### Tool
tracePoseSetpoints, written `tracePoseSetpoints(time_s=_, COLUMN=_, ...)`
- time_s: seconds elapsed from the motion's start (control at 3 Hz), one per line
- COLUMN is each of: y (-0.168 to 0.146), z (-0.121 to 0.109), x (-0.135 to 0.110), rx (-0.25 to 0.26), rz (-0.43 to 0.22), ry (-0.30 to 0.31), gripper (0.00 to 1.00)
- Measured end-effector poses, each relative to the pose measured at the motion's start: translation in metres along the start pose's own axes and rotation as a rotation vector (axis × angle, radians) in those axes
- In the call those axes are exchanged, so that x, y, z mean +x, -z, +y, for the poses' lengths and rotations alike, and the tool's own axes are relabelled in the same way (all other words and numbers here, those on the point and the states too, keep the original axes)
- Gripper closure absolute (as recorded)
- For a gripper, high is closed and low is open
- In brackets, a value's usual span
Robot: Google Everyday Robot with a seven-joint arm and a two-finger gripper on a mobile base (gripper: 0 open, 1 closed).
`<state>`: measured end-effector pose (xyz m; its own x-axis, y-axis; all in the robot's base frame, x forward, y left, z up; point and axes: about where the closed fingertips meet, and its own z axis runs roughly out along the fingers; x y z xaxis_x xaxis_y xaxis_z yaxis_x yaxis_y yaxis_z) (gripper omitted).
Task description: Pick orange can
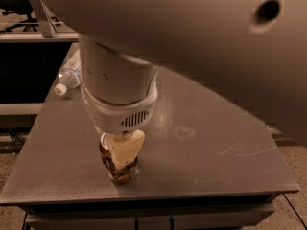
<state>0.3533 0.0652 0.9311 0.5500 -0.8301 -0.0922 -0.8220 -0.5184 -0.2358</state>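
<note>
The orange can (119, 170) stands upright on the grey table (206, 143), near its front left edge. My gripper (118, 157) comes straight down onto it from the wide white wrist above. One cream finger (126, 147) lies flat against the can's front and covers its upper half. The other finger is hidden behind the can. The gripper is still closing on the can, and the can's base rests on the table. The can's top is hidden under the wrist.
A clear plastic bottle with a white cap (68, 76) lies on its side at the table's back left, partly behind my arm. My arm fills the top and right of the view. Dark shelving and a metal frame (43, 18) stand beyond the table.
</note>
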Motion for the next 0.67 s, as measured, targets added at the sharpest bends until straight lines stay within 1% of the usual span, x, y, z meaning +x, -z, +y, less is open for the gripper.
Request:
tracePoseSetpoints(time_s=0.33, y=0.0087, z=-0.0004, x=-0.0062, rx=0.022, rz=0.005, ry=0.009, gripper=0.84)
tracePoseSetpoints(time_s=0.67, y=0.0087, z=-0.0004, x=-0.0062, rx=0.022, rz=0.005, ry=0.009, gripper=0.84)
